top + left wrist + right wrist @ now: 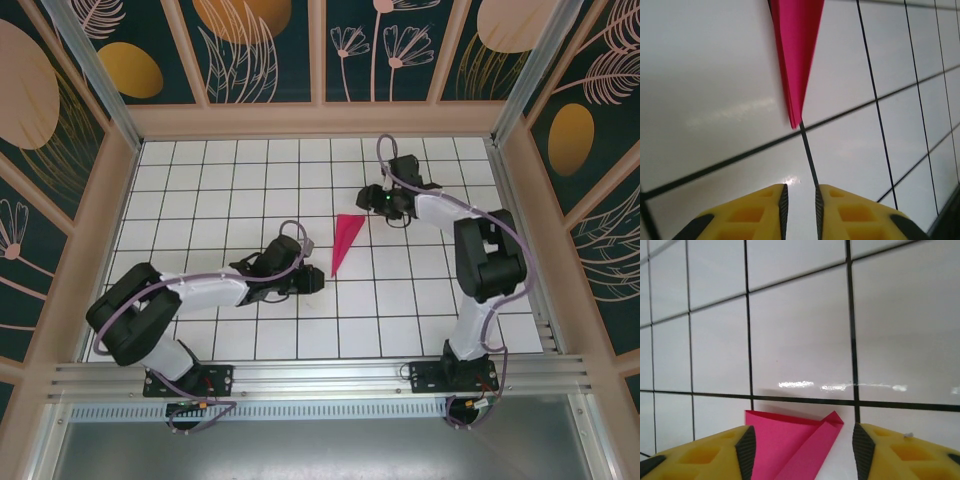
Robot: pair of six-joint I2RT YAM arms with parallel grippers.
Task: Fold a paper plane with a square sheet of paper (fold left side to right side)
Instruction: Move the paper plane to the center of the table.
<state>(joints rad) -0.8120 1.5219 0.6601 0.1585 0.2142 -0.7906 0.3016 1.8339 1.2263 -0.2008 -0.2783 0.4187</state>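
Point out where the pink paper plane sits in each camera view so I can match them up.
Top external: the paper plane lies just right of centre, nose toward the near edge.
Left wrist: top centre, nose tip down beside a grid crossing.
Right wrist: bottom centre, wide tail end.
Shared landmark: the black grid of the white tiled table.

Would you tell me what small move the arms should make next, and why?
The plane lies folded on the table. The left gripper stands slightly open short of its tip, the right gripper wide open at its tail, neither gripping it. So probably lift both clear.
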